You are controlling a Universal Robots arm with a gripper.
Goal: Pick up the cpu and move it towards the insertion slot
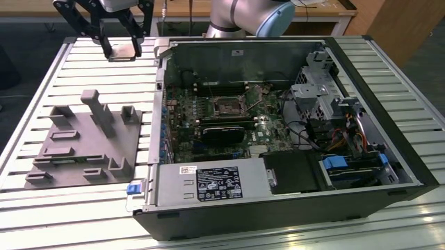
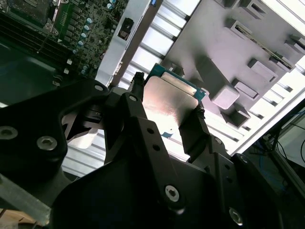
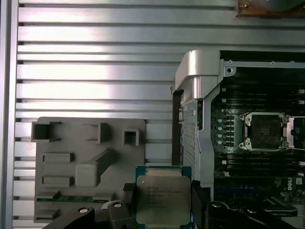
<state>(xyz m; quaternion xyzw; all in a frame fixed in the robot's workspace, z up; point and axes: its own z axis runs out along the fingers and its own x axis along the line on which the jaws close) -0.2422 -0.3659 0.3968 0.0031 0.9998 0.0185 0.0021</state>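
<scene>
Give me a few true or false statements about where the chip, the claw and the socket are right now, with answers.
1. The claw is shut on the cpu. True.
2. The cpu sits in the slot. False: it is held in the air, away from the slot.
3. The slot is empty. True.
4. The cpu rests on the grey fixture. False: the claw holds it above the slatted table.

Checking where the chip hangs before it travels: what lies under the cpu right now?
In the first wrist view, the cpu, held in the claw, hangs over the slatted table, between the grey fixture and the computer case. The chip hides whatever lies directly beneath it.
</scene>
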